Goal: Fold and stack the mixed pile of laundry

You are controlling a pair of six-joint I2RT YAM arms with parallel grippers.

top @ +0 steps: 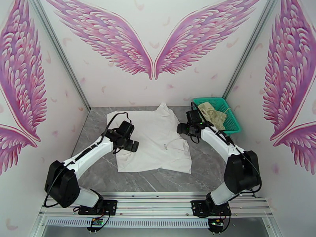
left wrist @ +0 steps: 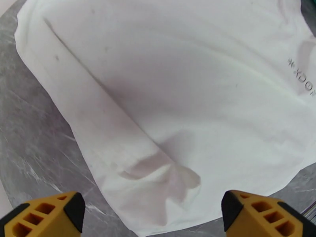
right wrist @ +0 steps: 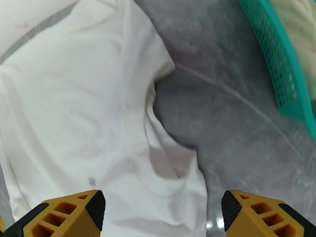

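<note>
Our left gripper (left wrist: 153, 208) hangs spread over the left edge of the white shirt (top: 158, 135), and our right gripper (right wrist: 162, 206) is spread over its right edge. The shirt lies flat on the grey table (top: 158, 180). Near the right gripper, the teal basket (top: 234, 124) holds the cream garment (top: 211, 113).

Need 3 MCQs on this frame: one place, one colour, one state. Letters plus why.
1. Where is the cream-beige garment?
A. hanging on the wall
B. in the basket
C. in a gripper

2. What colour is the basket?
A. teal-green
B. red
C. black

3. How is the left gripper?
A. shut on cloth
B. open over the white shirt
C. shut, empty

Key:
1 B: it lies inside the basket's mesh walls.
2 A: the mesh is teal-green in the top and right wrist views.
3 B: its jaws stand wide apart, with the shirt lying below.
</note>
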